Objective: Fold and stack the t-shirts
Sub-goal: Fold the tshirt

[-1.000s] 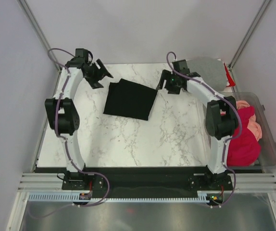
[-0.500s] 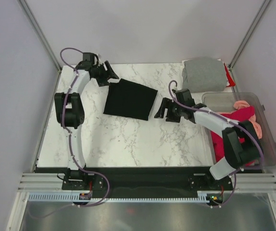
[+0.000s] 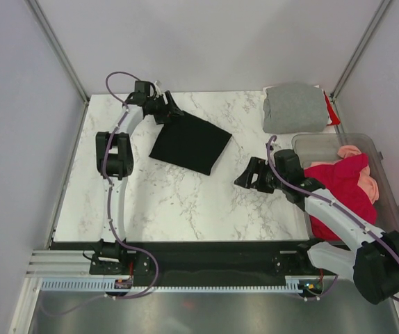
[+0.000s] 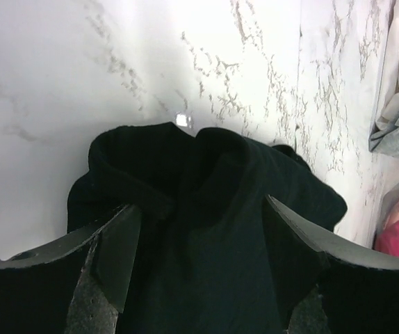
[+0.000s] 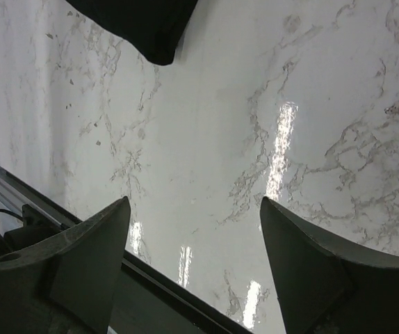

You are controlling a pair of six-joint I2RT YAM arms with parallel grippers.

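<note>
The black t-shirt (image 3: 189,142) lies folded in a rectangle on the marble table, left of middle. My left gripper (image 3: 169,111) is at its far-left corner, jaws open and straddling the bunched black cloth (image 4: 206,160). My right gripper (image 3: 249,178) is open and empty, above bare marble to the right of the black shirt; the shirt's corner shows at the top of the right wrist view (image 5: 140,21). The grey t-shirt (image 3: 295,106) lies folded at the back right. The crimson shirt (image 3: 345,191) and the salmon-pink shirt (image 3: 368,186) lie crumpled in the tub.
The clear plastic tub (image 3: 388,182) stands along the table's right side. A small red object (image 3: 333,115) lies beside the grey shirt. Grey walls and frame posts close the back and sides. The table's front edge (image 5: 81,233) shows under my right gripper.
My right arm swung from the back near the grey shirt toward the front. My left gripper moved right onto the black shirt's far corner, and the shirt shifted slightly.
</note>
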